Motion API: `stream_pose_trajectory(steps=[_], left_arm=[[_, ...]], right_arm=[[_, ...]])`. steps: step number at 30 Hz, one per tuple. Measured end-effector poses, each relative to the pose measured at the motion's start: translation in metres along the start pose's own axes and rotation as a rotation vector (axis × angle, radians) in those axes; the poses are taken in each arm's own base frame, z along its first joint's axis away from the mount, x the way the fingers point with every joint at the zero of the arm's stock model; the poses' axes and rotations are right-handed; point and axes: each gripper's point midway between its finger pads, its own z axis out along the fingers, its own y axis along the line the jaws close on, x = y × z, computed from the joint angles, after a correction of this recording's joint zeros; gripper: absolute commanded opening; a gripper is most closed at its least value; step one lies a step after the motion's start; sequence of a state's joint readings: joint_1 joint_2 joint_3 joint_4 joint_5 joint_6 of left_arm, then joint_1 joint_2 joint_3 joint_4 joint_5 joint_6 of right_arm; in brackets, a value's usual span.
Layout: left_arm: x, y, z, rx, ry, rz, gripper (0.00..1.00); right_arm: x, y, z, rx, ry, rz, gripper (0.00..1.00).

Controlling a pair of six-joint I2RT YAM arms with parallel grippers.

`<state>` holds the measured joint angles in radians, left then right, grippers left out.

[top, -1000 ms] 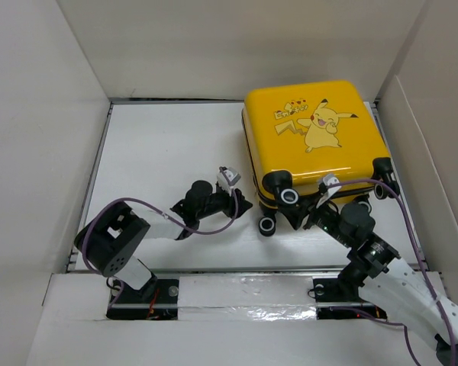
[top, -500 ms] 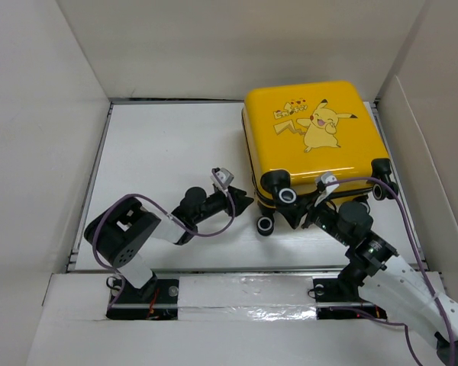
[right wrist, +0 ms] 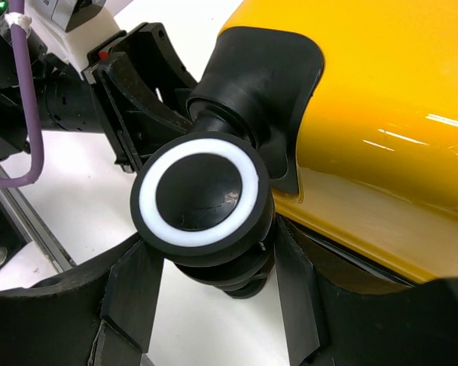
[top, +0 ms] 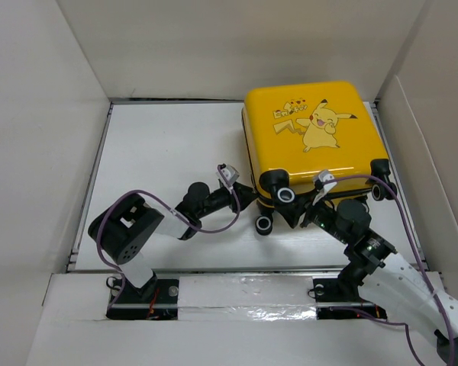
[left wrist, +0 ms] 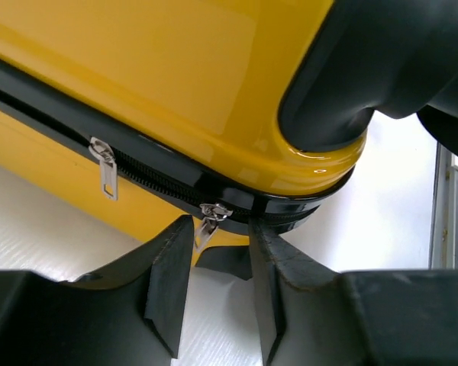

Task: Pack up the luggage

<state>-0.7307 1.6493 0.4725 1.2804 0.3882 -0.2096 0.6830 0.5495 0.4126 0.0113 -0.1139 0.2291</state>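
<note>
The luggage (top: 313,130) is a yellow hard-shell suitcase lying flat and closed at the back right, its cartoon print facing up. My left gripper (top: 246,200) is at its near-left corner. In the left wrist view the yellow shell (left wrist: 175,61) fills the top. A silver zipper pull (left wrist: 208,221) hangs between my left gripper's (left wrist: 220,236) parted fingertips, close to the left finger. A second pull (left wrist: 103,169) hangs further left along the black zipper. My right gripper (top: 296,216) straddles a black caster wheel (right wrist: 198,191) with a white ring, both pads (right wrist: 296,293) against it.
White walls (top: 46,114) box in the white table (top: 160,145) on the left, back and right. Another wheel (top: 382,191) sticks out at the suitcase's near-right corner. A metal rail (top: 237,293) runs along the near edge by the arm bases.
My left gripper has risen a little at the suitcase's corner, and its jaws have narrowed around the zipper pull. The right gripper has stayed on the wheel.
</note>
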Motion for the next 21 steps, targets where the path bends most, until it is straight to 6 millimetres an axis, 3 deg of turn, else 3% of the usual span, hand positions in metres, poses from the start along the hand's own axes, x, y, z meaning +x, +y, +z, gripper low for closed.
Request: stream_pose_trajectory(steps=[5,10,21], left_arm=[[-0.0016,-0.0042,0.0026,0.034,0.003,0.032,0.18],[-0.0002,-0.0064,0.0048,0.057,0.011,0.041,0.01],[-0.0009,0.0005,0.0068,0.042,0.012,0.082,0.00]], right_arm=[[-0.0018,0.0000,0.0000,0.002,-0.001,-0.001,0.00],[-0.0038,-0.0021,-0.0009,0.017,-0.004,-0.001,0.00],[-0.0035,-0.0032,-0.0060,0.025,-0.004,-0.003,0.00]])
